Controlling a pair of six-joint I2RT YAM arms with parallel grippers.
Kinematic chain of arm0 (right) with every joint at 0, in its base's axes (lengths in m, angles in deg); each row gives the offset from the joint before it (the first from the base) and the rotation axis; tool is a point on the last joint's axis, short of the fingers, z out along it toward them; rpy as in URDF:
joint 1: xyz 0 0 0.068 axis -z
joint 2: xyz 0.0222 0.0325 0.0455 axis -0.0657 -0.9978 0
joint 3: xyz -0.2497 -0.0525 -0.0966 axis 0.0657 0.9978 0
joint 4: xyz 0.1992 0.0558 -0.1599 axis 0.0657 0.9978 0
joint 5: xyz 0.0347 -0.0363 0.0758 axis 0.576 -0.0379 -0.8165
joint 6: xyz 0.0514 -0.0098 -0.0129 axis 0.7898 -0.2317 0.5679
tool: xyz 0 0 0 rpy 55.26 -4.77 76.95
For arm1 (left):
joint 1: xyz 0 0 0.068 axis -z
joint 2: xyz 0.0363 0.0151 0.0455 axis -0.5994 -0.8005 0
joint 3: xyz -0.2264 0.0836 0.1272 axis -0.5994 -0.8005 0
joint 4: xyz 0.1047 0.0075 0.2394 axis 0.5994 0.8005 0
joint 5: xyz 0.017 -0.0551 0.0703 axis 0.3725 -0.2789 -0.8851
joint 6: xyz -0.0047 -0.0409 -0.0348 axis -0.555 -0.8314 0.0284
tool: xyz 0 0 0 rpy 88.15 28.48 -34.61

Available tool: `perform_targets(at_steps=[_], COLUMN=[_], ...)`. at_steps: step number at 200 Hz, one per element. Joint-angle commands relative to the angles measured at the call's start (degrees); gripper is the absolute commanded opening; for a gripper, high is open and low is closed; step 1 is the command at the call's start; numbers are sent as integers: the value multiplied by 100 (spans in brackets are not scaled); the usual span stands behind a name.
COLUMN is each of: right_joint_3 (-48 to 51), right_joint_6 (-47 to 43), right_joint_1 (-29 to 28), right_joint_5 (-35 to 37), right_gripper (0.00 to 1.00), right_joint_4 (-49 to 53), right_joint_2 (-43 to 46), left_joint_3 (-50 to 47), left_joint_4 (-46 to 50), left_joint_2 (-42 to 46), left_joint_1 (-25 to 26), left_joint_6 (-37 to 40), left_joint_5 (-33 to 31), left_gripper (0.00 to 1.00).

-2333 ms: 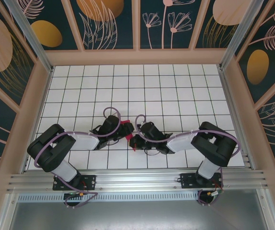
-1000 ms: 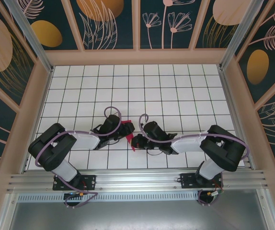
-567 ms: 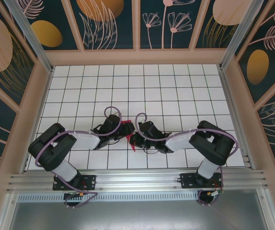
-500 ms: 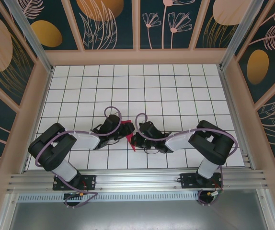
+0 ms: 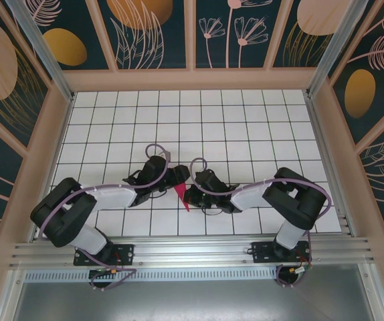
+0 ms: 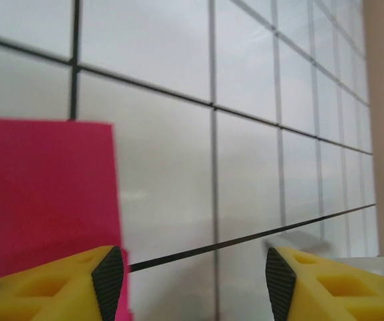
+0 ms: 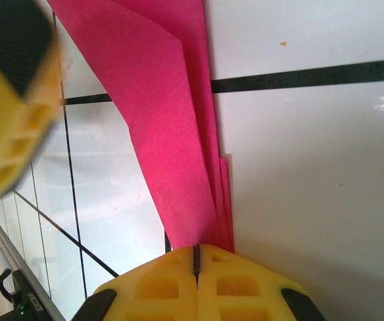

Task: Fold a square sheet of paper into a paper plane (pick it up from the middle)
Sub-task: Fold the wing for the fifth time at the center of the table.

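Top view: the left gripper [image 5: 176, 179] and right gripper [image 5: 190, 194] meet at lower centre of the frame, over the white tiled table [image 5: 245, 127]; the folded paper [image 5: 182, 196], magenta-pink, shows between them as a narrow wedge, its tip pointing toward the lower edge.

Left wrist view: claw spread, yellow fingers [image 6: 58, 284] in the lower corners with bare tile between them; the paper lies at left of frame, its lower edge passing behind the left-hand finger; contact with that finger cannot be told.

Right wrist view: claw pressed together at lower centre, pinching the narrow end of the paper; several stacked layers run from the grip toward the upper left; a blurred yellow finger of the other claw stands at upper left, beside the paper.
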Motion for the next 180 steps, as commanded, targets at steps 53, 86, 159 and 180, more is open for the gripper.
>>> perform_targets(at_steps=[53, 86, 159, 180], right_joint_3=[69, 40, 58, 51], right_joint_6=[-214, -200, -155, -135], right_joint_1=[60, 58, 52, 38], right_joint_5=[-251, -257, -238, -203], right_gripper=[0, 0, 0, 0], right_joint_4=[979, 986, 1030, 1039], right_joint_2=[-517, -557, -531, -532], left_joint_3=[-420, -553, -878, -961], left_joint_4=[-140, -578, -1305, -1314], left_joint_2=[754, 427, 458, 500], left_joint_1=[-237, -230, -230, -232], left_joint_6=[375, 339, 218, 233], left_joint_5=[655, 886, 1350, 1372], left_gripper=[48, 47, 51, 51])
